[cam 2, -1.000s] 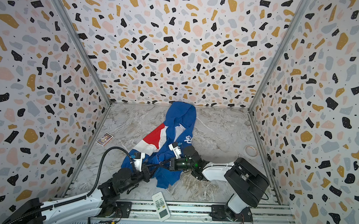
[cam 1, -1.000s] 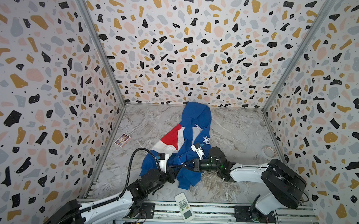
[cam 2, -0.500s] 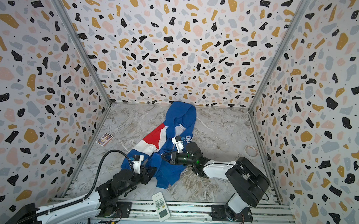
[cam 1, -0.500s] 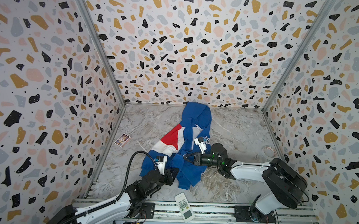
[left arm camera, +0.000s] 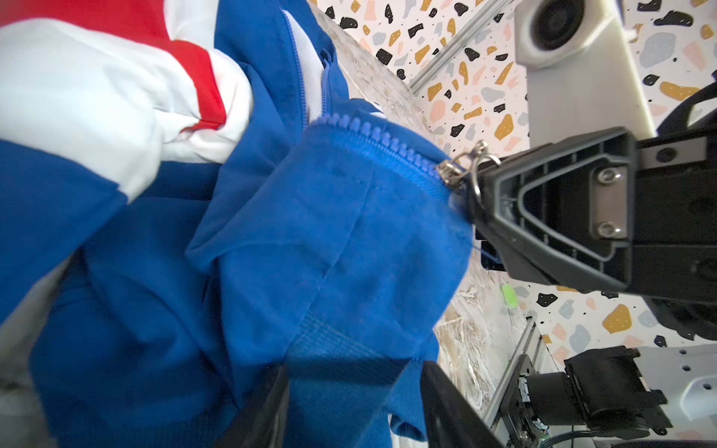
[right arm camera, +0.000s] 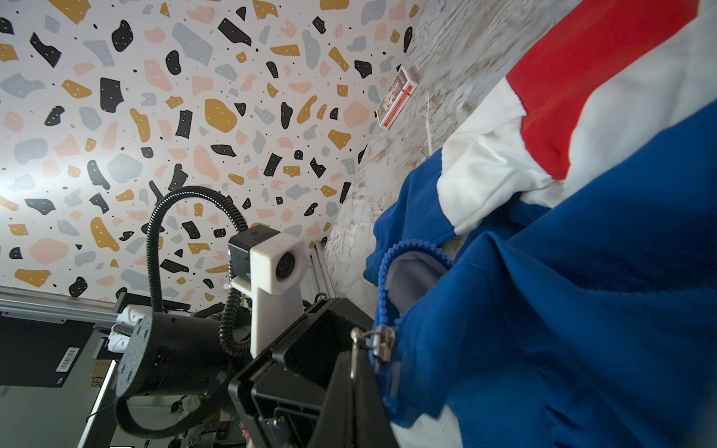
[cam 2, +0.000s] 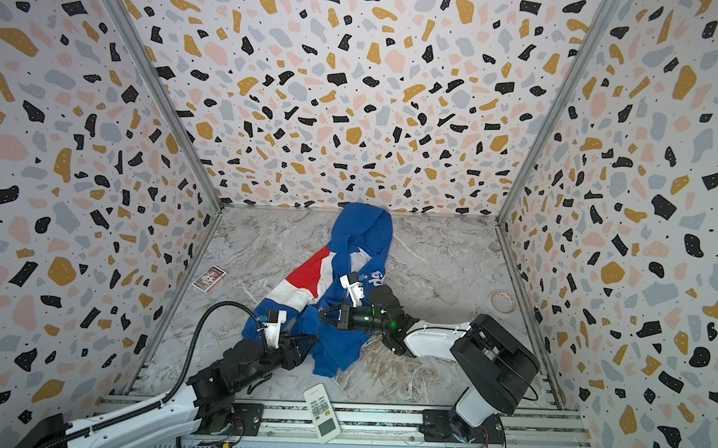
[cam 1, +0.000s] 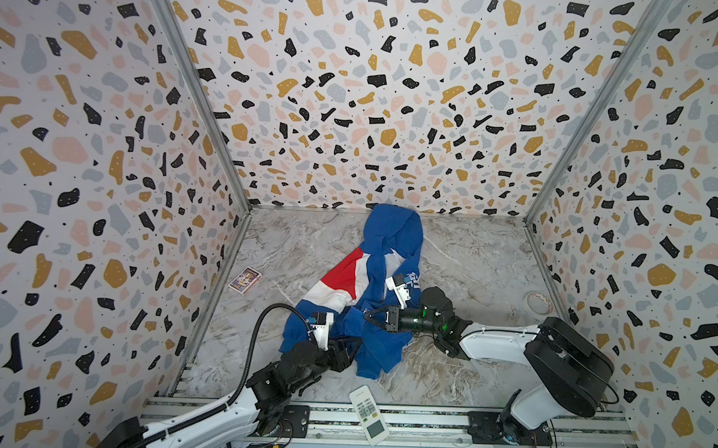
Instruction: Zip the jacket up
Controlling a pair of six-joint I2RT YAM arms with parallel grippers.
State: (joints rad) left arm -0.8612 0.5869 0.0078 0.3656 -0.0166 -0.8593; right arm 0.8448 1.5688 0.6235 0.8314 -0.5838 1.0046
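Right gripper (left arm camera: 471,194) clamped on the metal zipper pull (left arm camera: 454,170), chunky blue plastic teeth running behind it. Left gripper (left arm camera: 355,372) jaws spread, ribbed hem between them. Jacket (cam 1: 394,235), soft blue fabric with red/white bands, lies crumpled mid marble table (cam 1: 472,259), hood by back wall.

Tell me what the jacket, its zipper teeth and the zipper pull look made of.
The jacket looks like soft matte cloth: it creases and folds, and the hem is ribbed. It may be a cotton blend, but the fibre cannot be told.
The zipper teeth look like moulded blue plastic, going by their chunky, rounded shape and solid colour.
The zipper pull looks like shiny, silvery metal with bright glints.
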